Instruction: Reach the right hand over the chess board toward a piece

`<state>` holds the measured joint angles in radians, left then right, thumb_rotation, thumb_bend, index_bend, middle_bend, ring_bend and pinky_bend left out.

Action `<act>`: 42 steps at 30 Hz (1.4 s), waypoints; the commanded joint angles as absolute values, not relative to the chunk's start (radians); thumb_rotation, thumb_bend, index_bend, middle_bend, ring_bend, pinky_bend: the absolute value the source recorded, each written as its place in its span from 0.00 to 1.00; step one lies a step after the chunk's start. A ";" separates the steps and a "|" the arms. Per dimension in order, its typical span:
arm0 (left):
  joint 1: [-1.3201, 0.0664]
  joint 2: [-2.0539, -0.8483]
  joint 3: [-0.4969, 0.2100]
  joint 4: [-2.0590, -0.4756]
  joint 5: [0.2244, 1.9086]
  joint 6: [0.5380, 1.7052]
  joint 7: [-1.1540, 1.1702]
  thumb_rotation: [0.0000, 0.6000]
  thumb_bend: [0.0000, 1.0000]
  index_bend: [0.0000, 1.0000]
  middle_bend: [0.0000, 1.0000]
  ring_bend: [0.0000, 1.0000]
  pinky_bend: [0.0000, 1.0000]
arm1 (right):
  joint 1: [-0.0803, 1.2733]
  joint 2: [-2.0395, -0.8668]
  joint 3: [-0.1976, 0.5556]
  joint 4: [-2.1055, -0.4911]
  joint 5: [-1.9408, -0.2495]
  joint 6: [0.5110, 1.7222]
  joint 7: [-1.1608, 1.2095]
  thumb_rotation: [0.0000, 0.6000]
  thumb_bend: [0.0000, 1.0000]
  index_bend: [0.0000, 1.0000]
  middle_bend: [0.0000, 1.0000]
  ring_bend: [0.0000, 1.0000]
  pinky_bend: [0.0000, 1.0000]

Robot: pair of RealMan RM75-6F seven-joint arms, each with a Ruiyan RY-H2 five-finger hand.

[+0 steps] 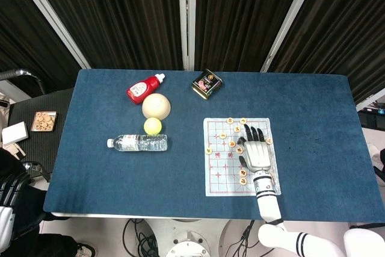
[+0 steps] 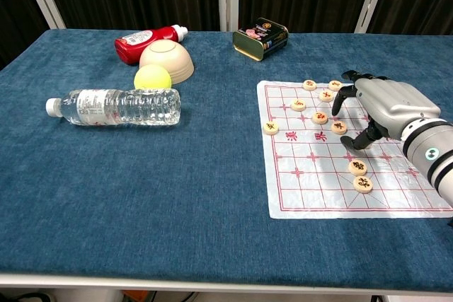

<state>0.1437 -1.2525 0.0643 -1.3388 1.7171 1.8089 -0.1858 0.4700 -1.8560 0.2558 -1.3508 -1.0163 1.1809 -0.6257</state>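
A white paper chess board (image 2: 297, 189) (image 1: 218, 182) lies on the blue table, right of centre, with several round wooden pieces on it. My right hand (image 2: 379, 107) (image 1: 255, 151) hovers low over the board's right half, fingers apart and curved downward, holding nothing that I can see. Its fingertips (image 2: 337, 100) hang close to one piece (image 2: 340, 127), and its thumb tip sits just right of and below that piece. Two more pieces (image 2: 357, 167) lie in front of the hand. Only a sliver of my left hand (image 1: 3, 233) shows at the bottom-left edge.
A water bottle (image 2: 113, 107) lies on its side at the left. Behind it are a yellow ball (image 2: 153, 77), an upturned bowl (image 2: 166, 58) and a red bottle (image 2: 147, 36). A dark tin (image 2: 260, 37) stands behind the board.
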 commanded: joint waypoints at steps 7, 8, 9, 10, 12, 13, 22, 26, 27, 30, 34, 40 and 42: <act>0.145 -1.255 0.062 -1.332 1.712 1.809 -0.193 1.00 0.12 0.08 0.08 0.00 0.00 | 0.482 -1.867 0.257 -1.336 -0.986 1.182 -0.628 1.00 0.21 0.42 0.00 0.00 0.00; 0.145 -1.255 0.062 -1.332 1.712 1.810 -0.193 1.00 0.12 0.08 0.08 0.00 0.00 | 0.483 -1.867 0.257 -1.335 -0.986 1.183 -0.626 1.00 0.21 0.42 0.00 0.00 0.00; 0.146 -1.255 0.062 -1.331 1.711 1.811 -0.193 1.00 0.12 0.08 0.08 0.00 0.00 | 0.484 -1.866 0.257 -1.335 -0.984 1.182 -0.624 1.00 0.21 0.42 0.00 0.00 0.00; 0.146 -1.255 0.062 -1.330 1.711 1.812 -0.194 1.00 0.12 0.08 0.08 0.00 0.00 | 0.485 -1.865 0.258 -1.335 -0.981 1.181 -0.624 1.00 0.21 0.42 0.00 0.00 0.00; 0.147 -1.255 0.062 -1.330 1.711 1.812 -0.195 1.00 0.12 0.08 0.08 0.00 0.00 | 0.488 -1.864 0.258 -1.335 -0.974 1.177 -0.626 1.00 0.21 0.42 0.00 0.00 0.00; 0.147 -1.255 0.062 -1.329 1.710 1.812 -0.196 1.00 0.12 0.08 0.08 0.00 0.00 | 0.490 -1.863 0.258 -1.335 -0.969 1.174 -0.627 1.00 0.21 0.42 0.00 0.00 0.00; 0.147 -1.257 0.061 -1.326 1.709 1.812 -0.197 1.00 0.12 0.08 0.08 0.00 0.00 | 0.493 -1.859 0.249 -1.328 -0.988 1.182 -0.587 1.00 0.23 0.50 0.00 0.00 0.00; 0.148 -1.256 0.061 -1.327 1.710 1.814 -0.197 1.00 0.12 0.08 0.08 0.00 0.00 | 0.493 -1.854 0.244 -1.324 -1.001 1.184 -0.566 1.00 0.23 0.52 0.00 0.00 0.00; 0.148 -1.257 0.061 -1.326 1.709 1.814 -0.196 1.00 0.12 0.08 0.08 0.00 0.00 | 0.493 -1.853 0.243 -1.323 -1.004 1.185 -0.562 1.00 0.23 0.53 0.00 0.00 0.00; 0.150 -1.257 0.061 -1.325 1.708 1.815 -0.198 1.00 0.12 0.08 0.08 0.00 0.00 | 0.492 -1.850 0.240 -1.323 -1.012 1.184 -0.545 1.00 0.23 0.54 0.00 0.00 0.00; 0.151 -1.257 0.061 -1.324 1.707 1.815 -0.199 1.00 0.12 0.08 0.08 0.00 0.00 | 0.490 -1.842 0.229 -1.340 -1.049 1.197 -0.518 1.00 0.23 0.54 0.00 0.00 0.00; 0.152 -1.255 0.060 -1.327 1.707 1.819 -0.198 1.00 0.12 0.08 0.08 0.00 0.00 | 0.499 -1.838 0.217 -1.362 -1.072 1.201 -0.531 1.00 0.23 0.54 0.00 0.00 0.00; 0.153 -1.254 0.059 -1.327 1.705 1.819 -0.198 1.00 0.12 0.09 0.08 0.00 0.00 | 0.501 -1.842 0.216 -1.361 -1.074 1.202 -0.535 1.00 0.23 0.54 0.00 0.00 0.00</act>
